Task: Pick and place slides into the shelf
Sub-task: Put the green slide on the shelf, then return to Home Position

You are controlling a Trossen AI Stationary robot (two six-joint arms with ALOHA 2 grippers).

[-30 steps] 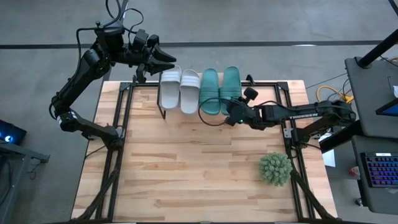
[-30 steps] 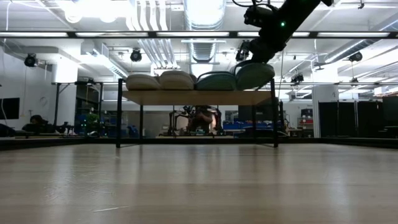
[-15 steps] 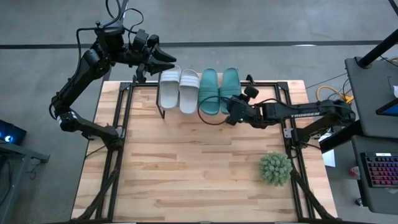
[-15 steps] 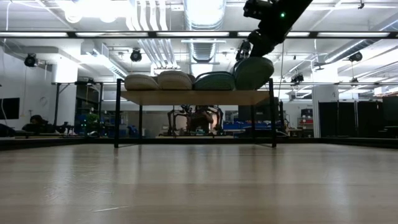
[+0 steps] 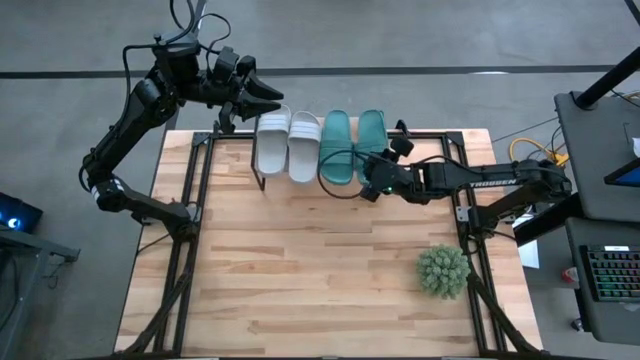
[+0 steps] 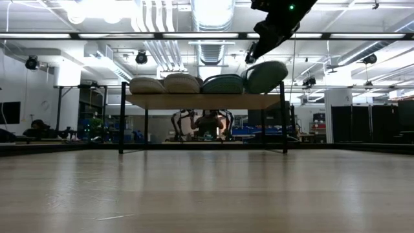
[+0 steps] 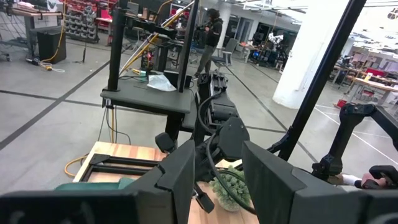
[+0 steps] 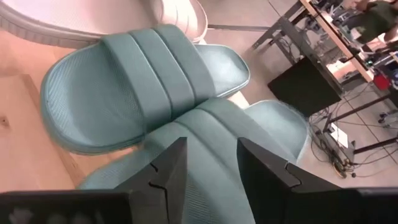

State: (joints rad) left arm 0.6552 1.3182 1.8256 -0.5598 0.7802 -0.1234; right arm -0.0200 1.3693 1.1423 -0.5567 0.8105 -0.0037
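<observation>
Now all four slides [image 5: 320, 146] sit on the shelf [image 6: 204, 101]; right gripper [image 5: 368, 182] spread above them; left gripper's [image 5: 268, 97] fingers parted.

A grey concrete floor [image 5: 400, 40] surrounds the wooden tabletop [image 5: 320, 270], crossed by a dark line beyond the table's far edge. On the right stands a dark desk [image 5: 600, 150] with a lit keyboard [image 5: 610, 275] beside it. Across the table the room is a wide workshop: exposed ceiling ducts [image 6: 213, 26], bright strip lights [image 6: 97, 8], dark cabinets [image 6: 369, 123] on the right, and a thick white pillar [image 7: 311, 56]. A person [image 6: 210, 123], possibly seated, shows in the distance.
</observation>
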